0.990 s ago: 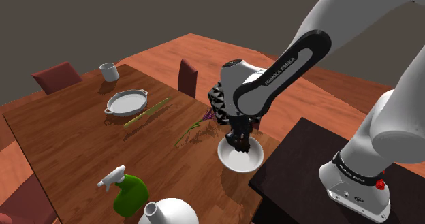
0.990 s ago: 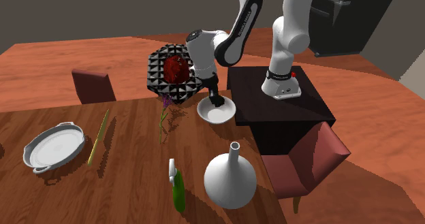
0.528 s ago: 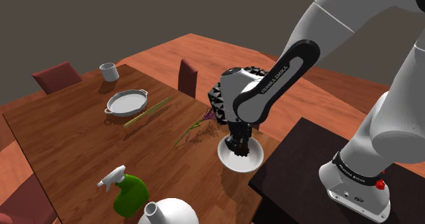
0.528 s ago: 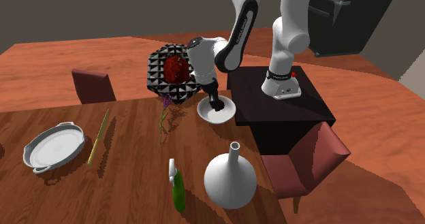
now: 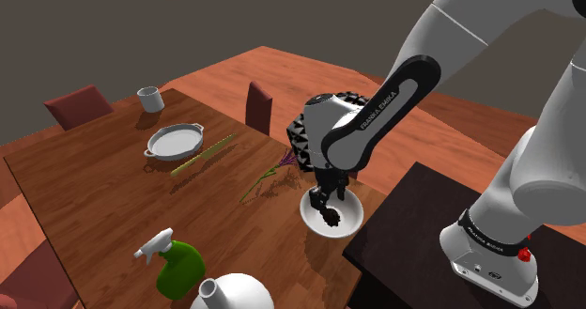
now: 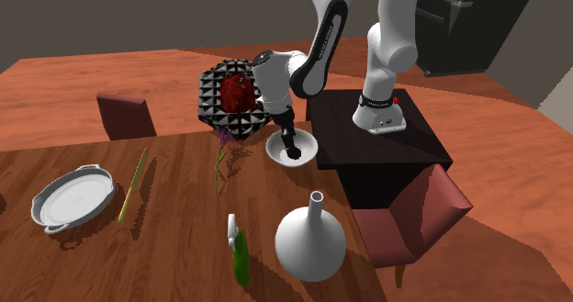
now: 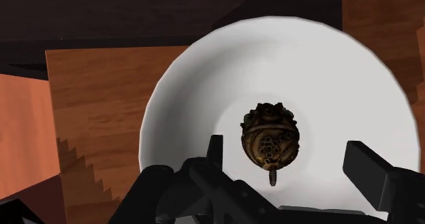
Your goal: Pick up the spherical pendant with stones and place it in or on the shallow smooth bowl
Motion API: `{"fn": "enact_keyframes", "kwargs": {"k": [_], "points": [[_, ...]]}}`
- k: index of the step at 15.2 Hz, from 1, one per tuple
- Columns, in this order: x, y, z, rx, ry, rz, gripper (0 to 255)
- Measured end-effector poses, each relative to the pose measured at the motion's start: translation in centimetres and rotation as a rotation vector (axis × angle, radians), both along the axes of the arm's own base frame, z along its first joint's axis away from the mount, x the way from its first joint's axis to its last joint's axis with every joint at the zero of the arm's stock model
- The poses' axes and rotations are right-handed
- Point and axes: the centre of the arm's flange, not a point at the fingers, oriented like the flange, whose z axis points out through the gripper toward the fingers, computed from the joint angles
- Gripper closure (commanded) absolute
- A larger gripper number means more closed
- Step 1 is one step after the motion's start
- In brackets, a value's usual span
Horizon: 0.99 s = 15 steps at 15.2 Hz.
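at the middle of the shallow white bowl [image 7: 204,86] lies the spherical pendant [image 7: 270,135], a dark bronze-coloured ball with clustered stones on its surface and a small stem at one end. the black gripper [image 7: 286,148] hangs just above it with its jaws spread wide. its fingers [image 7: 215,151] stand one on each side of the pendant and neither touches it, so the pendant lies free on the bowl's floor. in the shoulder view the gripper [image 5: 324,204] points down into the bowl [image 5: 346,224], which sits at the corner of a wooden dining table [image 5: 84,194], just beside the dark stand [image 5: 423,232]. the white arm [image 5: 376,110] bends over it from that view's right. just behind the bowl in the second exterior view stands a black studded basket [image 6: 213,98] with a red lump [image 6: 237,94] inside. a purple flower sprig [image 6: 220,158] lies near the bowl on the tabletop. farther along the table are a thin green stalk [image 6: 131,183] and a white oval dish [image 6: 73,197] with handles. a green spray bottle [image 6: 239,254] and a white round-bellied vase [image 6: 312,240] stand at the nearer edge. a white mug [image 5: 149,98] sits at the far corner.
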Motion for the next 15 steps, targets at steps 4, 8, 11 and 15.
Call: {"fn": "enact_keyframes", "kwargs": {"k": [4, 8, 11, 15], "points": [[0.0, 0.0, 0.0, 0.000, 0.000, 0.000, 0], [1.0, 0.0, 3.7, 0.000, -0.002, 0.000, 0], [1.3, -0.1, 4.7, 0.000, -0.001, 0.000, 0], [1.3, -0.1, 4.8, 0.000, 0.000, 0.000, 0]]}}
